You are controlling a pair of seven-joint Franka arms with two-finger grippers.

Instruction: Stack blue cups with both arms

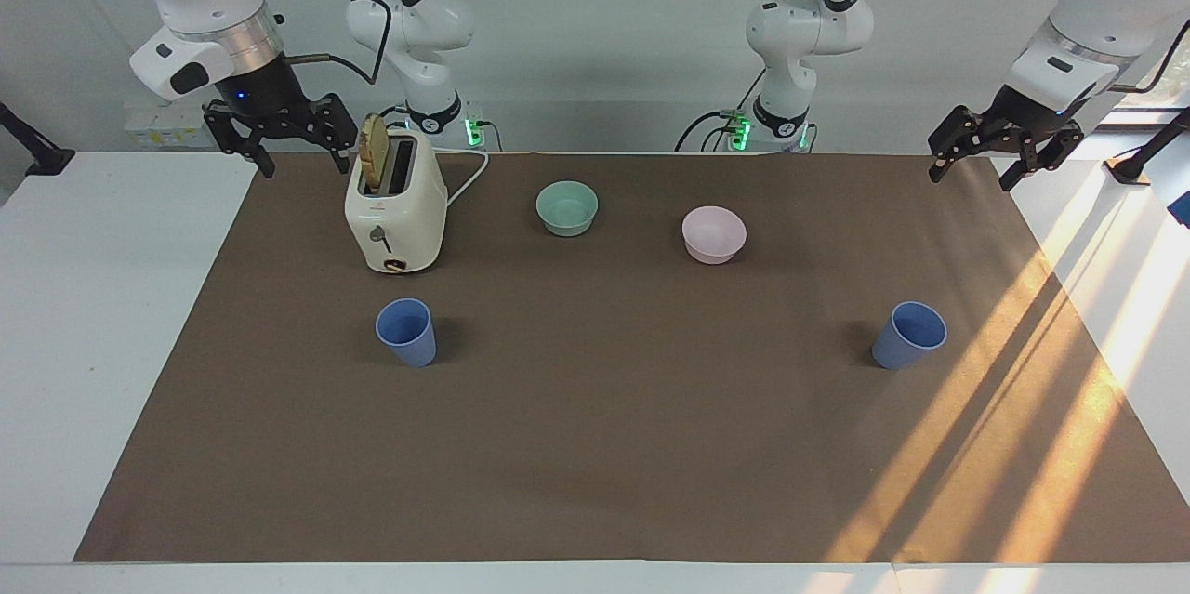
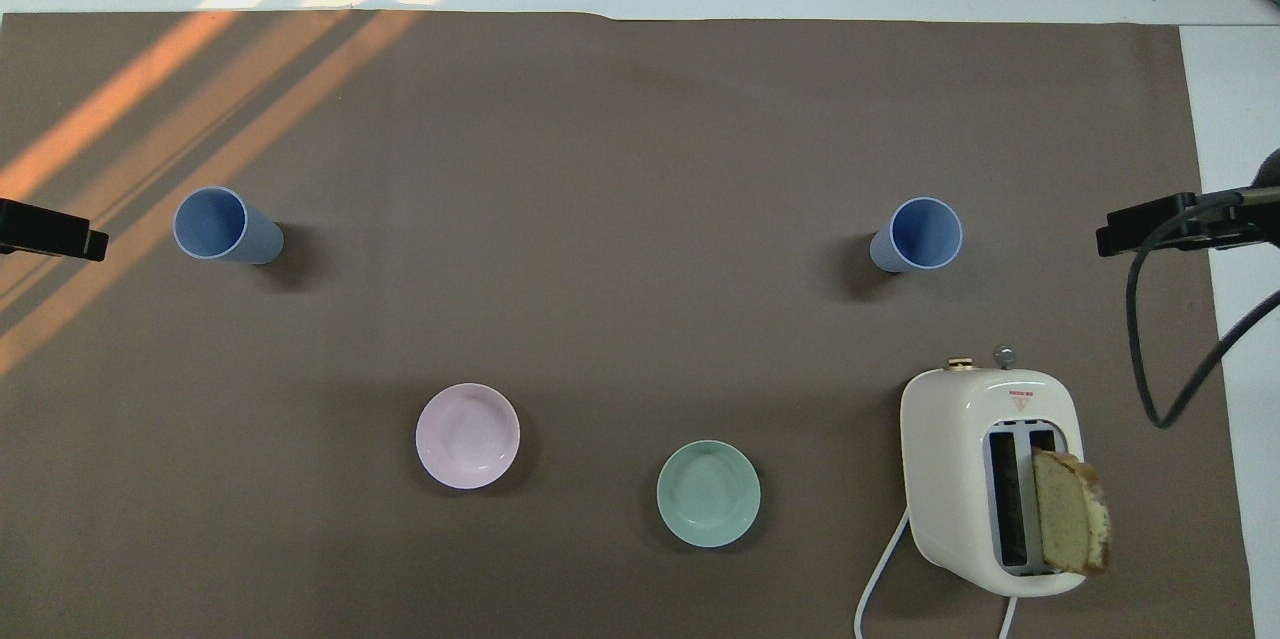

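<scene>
Two blue cups stand upright and well apart on the brown mat of the bench [image 1: 56,315]: one cup [image 1: 405,331] toward the right arm's end, just farther from the robots than the toaster [image 1: 395,208]; the other cup [image 1: 908,335] toward the left arm's end, in open space. Neither is touched.

Right gripper [image 1: 284,148] hangs raised over the mat corner beside the toaster, jaws spread wide, empty. Left gripper [image 1: 987,157] hangs raised over the opposite mat corner, jaws likewise wide, empty.

Step in hand, as I judge it: first approach to the cups; nothing stacked yet.

Notes for doing it well:
- Each arm takes the cup at its own end.
- Grip the wall below the rim, square to the taper, so the cup does not tilt or squirt out.
- Right arm: descend clear of the toaster and its bread slice [image 1: 374,151].
- Mint bowl [image 1: 567,207] and pink bowl [image 1: 713,233] lie nearer to the robots; carry over them high.
- Lower one cup straight into the other's mouth.
</scene>
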